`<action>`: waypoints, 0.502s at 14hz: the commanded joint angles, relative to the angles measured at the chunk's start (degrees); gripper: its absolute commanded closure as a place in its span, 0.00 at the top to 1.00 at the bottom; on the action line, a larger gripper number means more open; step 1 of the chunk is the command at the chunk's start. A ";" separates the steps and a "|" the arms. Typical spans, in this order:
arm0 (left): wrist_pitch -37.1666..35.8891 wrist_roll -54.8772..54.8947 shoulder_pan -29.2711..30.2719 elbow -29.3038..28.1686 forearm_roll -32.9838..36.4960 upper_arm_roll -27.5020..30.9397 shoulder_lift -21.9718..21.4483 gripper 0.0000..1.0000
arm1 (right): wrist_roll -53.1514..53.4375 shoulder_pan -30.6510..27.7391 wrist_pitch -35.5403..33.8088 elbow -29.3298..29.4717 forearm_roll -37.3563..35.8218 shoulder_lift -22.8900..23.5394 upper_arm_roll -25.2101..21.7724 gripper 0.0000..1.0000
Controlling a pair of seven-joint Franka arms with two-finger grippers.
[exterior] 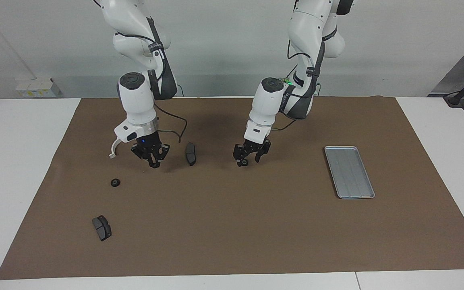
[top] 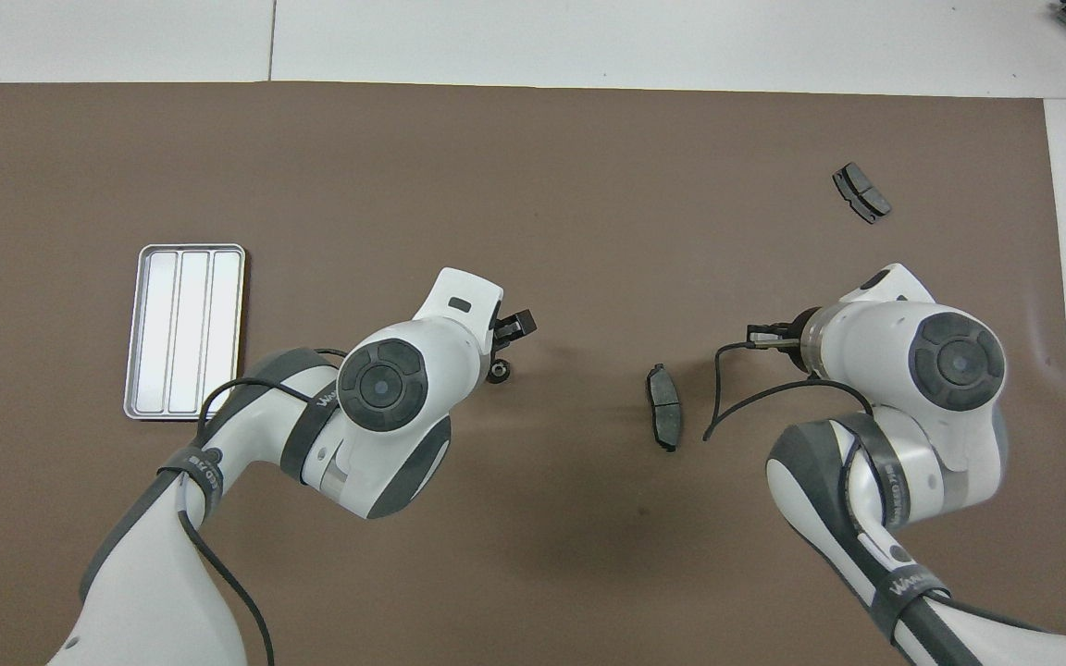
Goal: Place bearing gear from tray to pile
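A small dark bearing gear [exterior: 243, 162] [top: 498, 371] sits at the middle of the brown mat, right under my left gripper [exterior: 250, 158] [top: 507, 348]. That gripper is open and holds nothing. The silver tray [exterior: 349, 172] [top: 184, 330] lies bare toward the left arm's end. The pile is scattered toward the right arm's end: a white bracket [exterior: 113, 151], two brake pads [exterior: 191, 153] [exterior: 101, 227] and another small gear [exterior: 114, 182]. My right gripper [exterior: 152, 163] hangs slightly open over the mat between the bracket and the nearer pad.
In the overhead view the right arm's wrist [top: 954, 361] hides the bracket and the pile's gear, while both brake pads [top: 664, 405] [top: 861, 192] show. White table borders the mat [exterior: 232, 233] on three sides.
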 commanded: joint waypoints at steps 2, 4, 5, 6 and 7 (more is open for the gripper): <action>-17.60 1.34 7.62 11.78 0.38 -0.23 -1.96 1.00 | -6.36 -3.88 -0.43 -4.53 0.21 -1.31 0.85 0.00; -25.26 6.24 12.01 15.93 -0.14 -0.50 -2.75 1.00 | -6.55 -4.06 -0.42 -4.54 2.14 -0.44 0.93 0.02; -28.86 10.36 14.30 17.25 -0.93 -0.67 -3.28 1.00 | -6.81 -4.06 -0.42 -4.54 2.85 0.27 0.94 0.07; -31.77 15.10 16.32 19.00 -3.20 -0.59 -3.54 1.00 | -6.90 -4.06 -0.34 -4.54 3.03 0.53 0.94 0.19; -35.11 19.76 18.34 20.15 -5.31 -0.24 -4.24 1.00 | -6.90 -3.97 -0.42 -4.45 3.03 0.54 0.94 0.44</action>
